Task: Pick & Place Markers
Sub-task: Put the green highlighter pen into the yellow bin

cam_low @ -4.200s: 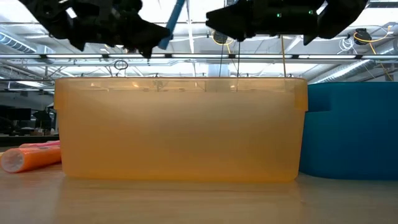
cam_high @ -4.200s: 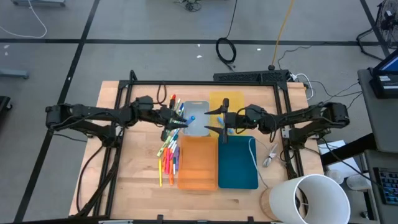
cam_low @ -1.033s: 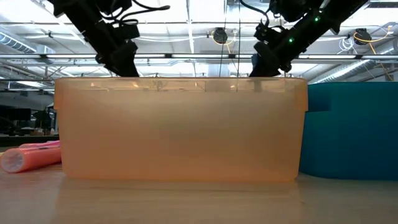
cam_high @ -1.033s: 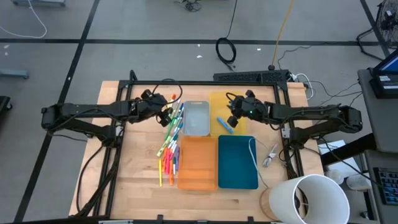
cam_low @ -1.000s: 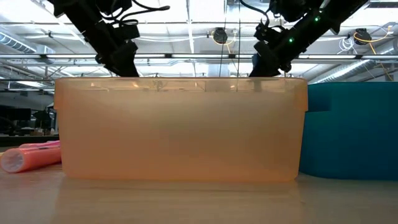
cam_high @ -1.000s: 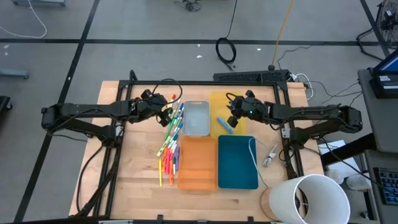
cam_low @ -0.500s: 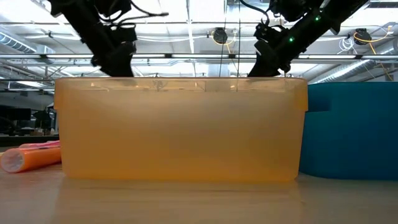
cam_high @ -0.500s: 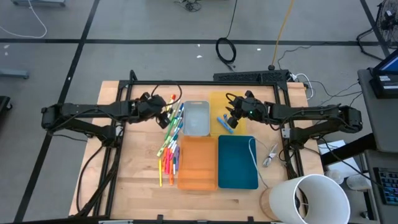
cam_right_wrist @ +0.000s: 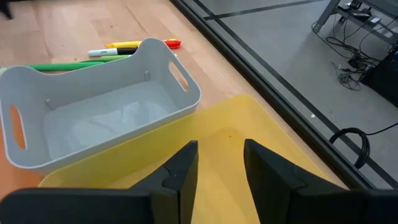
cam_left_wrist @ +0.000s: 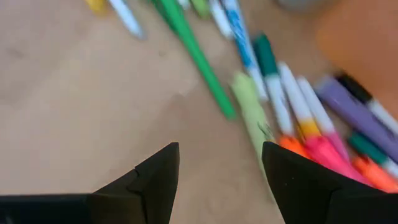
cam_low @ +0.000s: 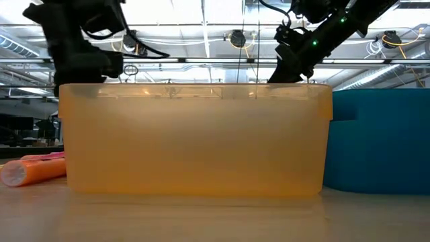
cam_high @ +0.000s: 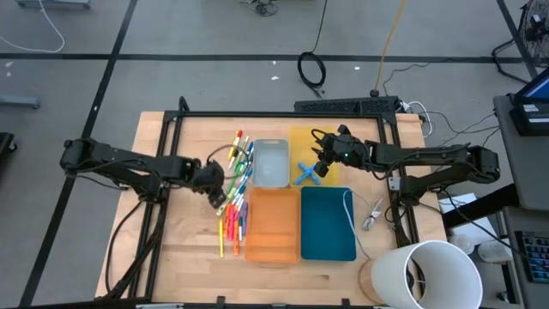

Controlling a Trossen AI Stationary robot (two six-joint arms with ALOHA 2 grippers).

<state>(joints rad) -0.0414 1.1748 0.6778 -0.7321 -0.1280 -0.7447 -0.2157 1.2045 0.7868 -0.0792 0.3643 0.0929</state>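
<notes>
A blue X-shaped thing lies in the yellow tray (cam_high: 302,142); the markers (cam_high: 233,193) wait left of the trays. The left gripper (cam_left_wrist: 217,180) hovers open (empty), the right gripper (cam_right_wrist: 219,163) open too.

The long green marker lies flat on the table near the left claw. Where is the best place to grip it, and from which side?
Probably at the middle of its barrel, from straight above. The long green marker lies flat on the bare wood, with free table on one side and the blue-and-white marker close on the other. The open left claw should set its fingers across the barrel, not along it.
</notes>
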